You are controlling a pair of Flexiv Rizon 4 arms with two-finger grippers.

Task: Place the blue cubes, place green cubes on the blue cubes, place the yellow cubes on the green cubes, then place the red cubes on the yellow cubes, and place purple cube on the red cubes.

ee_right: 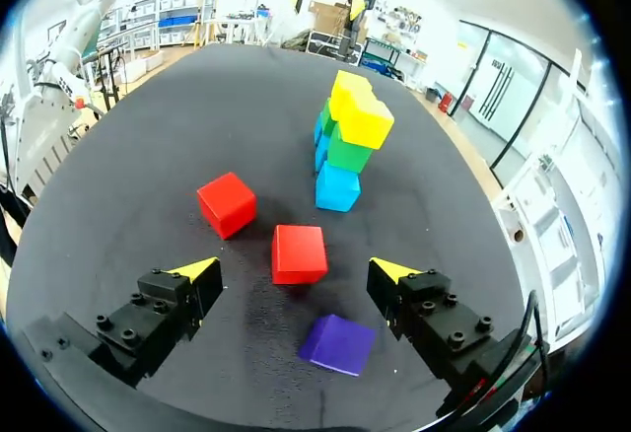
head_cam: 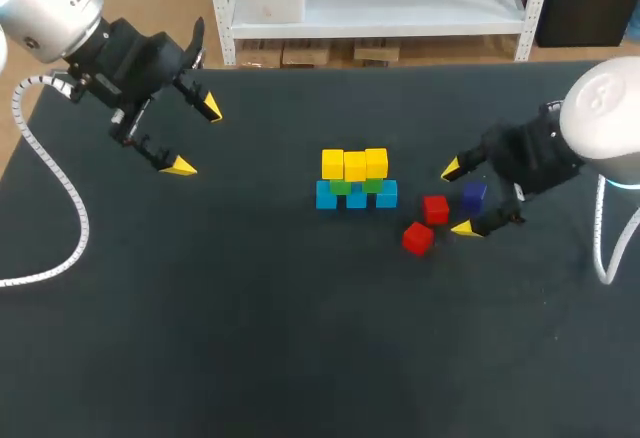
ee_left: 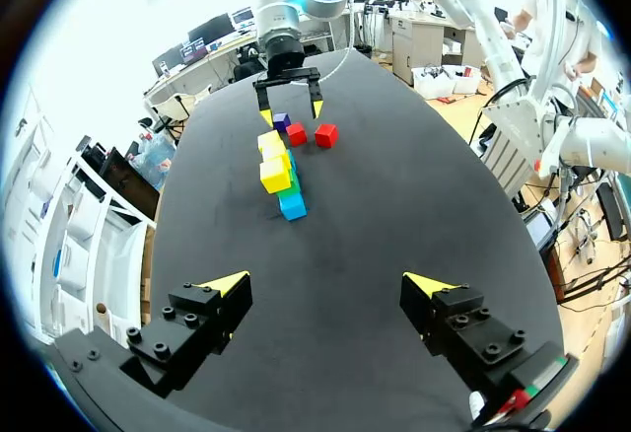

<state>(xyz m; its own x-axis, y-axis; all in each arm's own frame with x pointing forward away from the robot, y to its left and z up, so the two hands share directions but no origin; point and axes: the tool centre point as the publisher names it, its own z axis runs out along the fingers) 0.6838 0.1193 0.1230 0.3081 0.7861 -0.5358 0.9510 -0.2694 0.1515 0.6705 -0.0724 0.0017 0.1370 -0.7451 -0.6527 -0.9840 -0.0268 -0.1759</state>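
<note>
A: Right gripper [head_cam: 457,198], what's in the way?
B: Fingers spread wide. Purple cube [ee_right: 338,344] lies between them, back from the tips, touching neither as far as I can see. Near red cube [ee_right: 299,253] sits just ahead, between the tips. Far red cube [ee_right: 227,204] is off to one side, apart from the near one, bare cloth between.
A: Route to the stack [head_cam: 355,180]?
B: Stack stands past the near red cube; a strip of bare table [head_cam: 250,338] separates them. Yellow row [head_cam: 354,165] on top is uncovered from above.
A: Left gripper [ee_left: 330,282]?
B: Fingers wide too, well apart from the stack, open table all the way between.
</note>
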